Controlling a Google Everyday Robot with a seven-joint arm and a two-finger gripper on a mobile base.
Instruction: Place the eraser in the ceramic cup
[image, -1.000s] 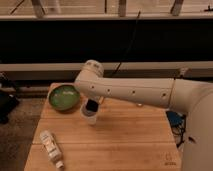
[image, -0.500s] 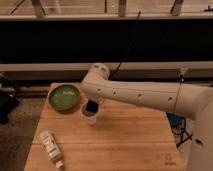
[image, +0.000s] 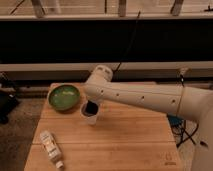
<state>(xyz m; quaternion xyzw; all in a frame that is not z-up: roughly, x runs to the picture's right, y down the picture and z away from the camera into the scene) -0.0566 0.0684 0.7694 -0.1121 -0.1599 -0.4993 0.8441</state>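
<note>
We see a wooden table (image: 125, 142) of pale planks with a smooth, matt finish. The white arm (image: 145, 95) looks like smooth, slightly glossy plastic; the eraser (image: 91, 106) sits dark at the mouth of the smooth white ceramic cup (image: 89, 117). The green bowl (image: 64, 97) looks glazed and shiny. The cream block (image: 50, 146) looks matt.

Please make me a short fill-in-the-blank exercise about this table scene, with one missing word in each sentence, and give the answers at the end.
1. The gripper is directly above the white ceramic ____.
2. The bowl to the left of the ceramic cup has the colour ____.
3. The cream tube lies flat near the front-____ corner of the wooden table.
4. The dark eraser stands at the ____ of the cup.

Answers: cup; green; left; mouth
</note>
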